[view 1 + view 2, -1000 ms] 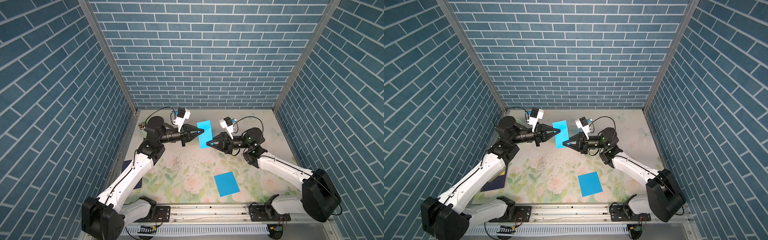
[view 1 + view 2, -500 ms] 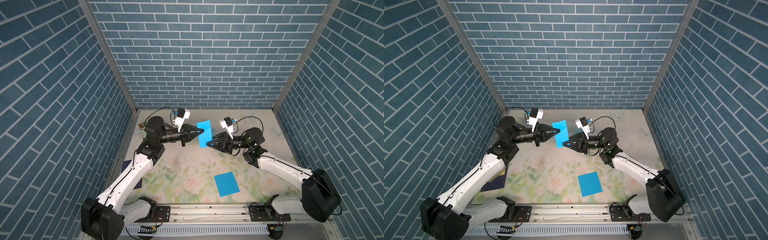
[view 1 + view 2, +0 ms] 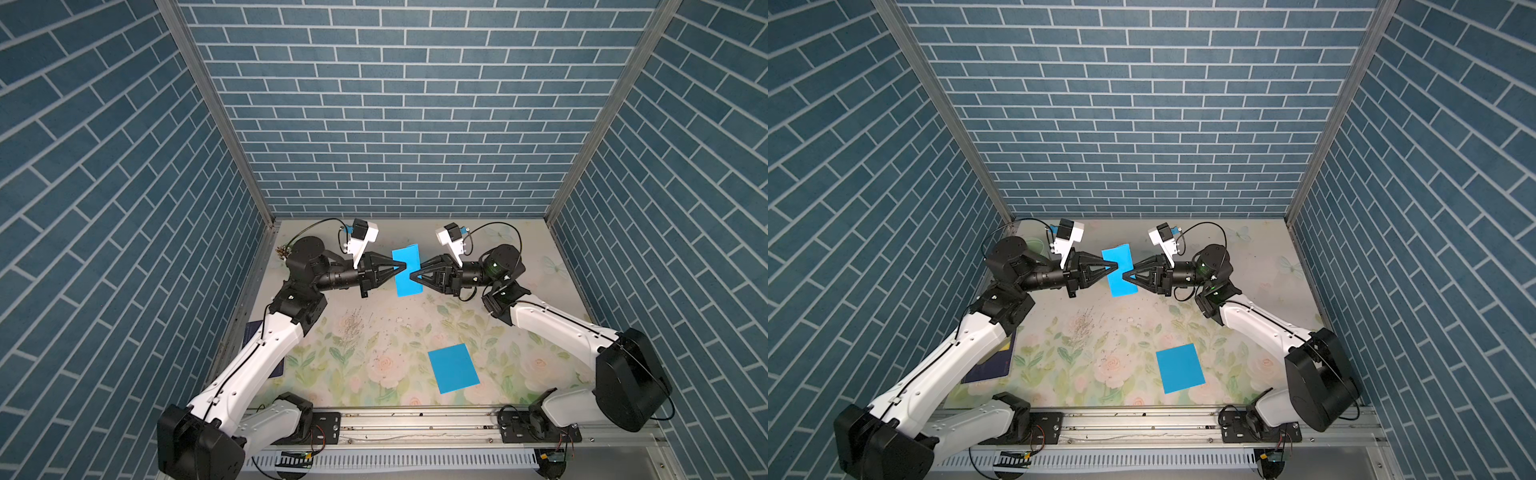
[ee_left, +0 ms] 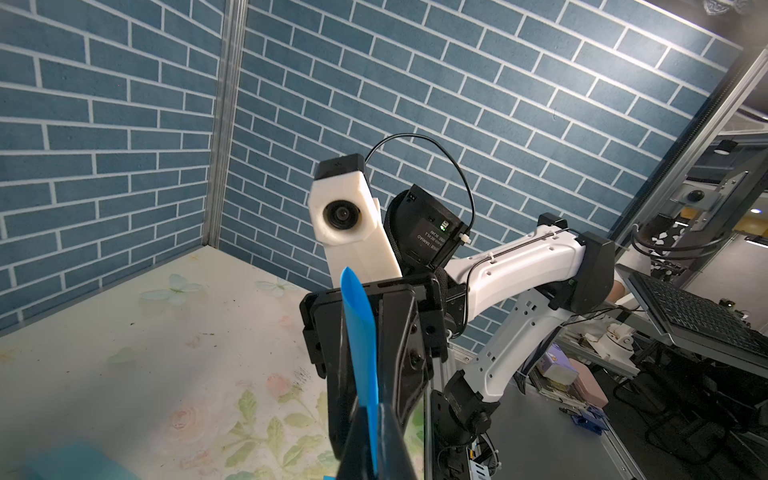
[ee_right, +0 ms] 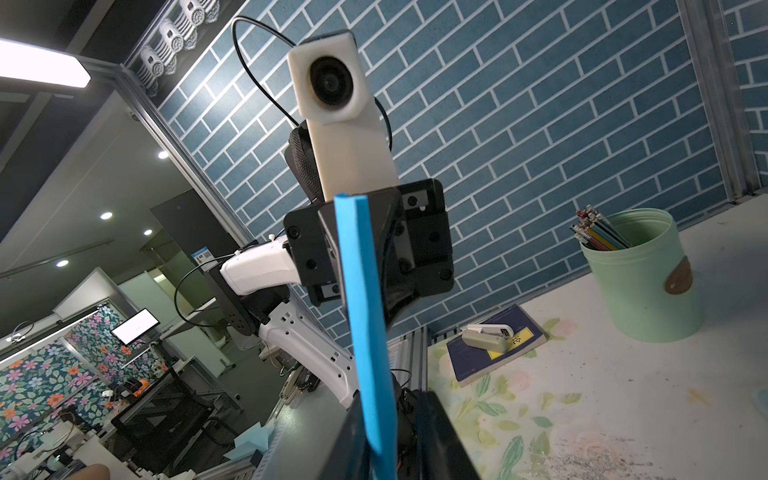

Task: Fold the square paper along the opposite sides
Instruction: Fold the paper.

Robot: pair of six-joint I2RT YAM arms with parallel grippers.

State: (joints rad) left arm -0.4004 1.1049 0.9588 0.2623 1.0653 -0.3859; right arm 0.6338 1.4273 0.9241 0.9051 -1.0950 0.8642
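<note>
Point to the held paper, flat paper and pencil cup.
held paper (image 3: 405,254), in a top view, upper part.
flat paper (image 3: 453,368), in a top view, middle.
pencil cup (image 5: 640,282), right wrist view, side wall.

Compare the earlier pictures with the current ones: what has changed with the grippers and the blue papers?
Very little. The right gripper seems to have edged slightly toward the back wall along the folded paper; its grip is unclear. The left gripper stays shut on that paper, held off the table, and the flat paper lies unmoved.
</note>
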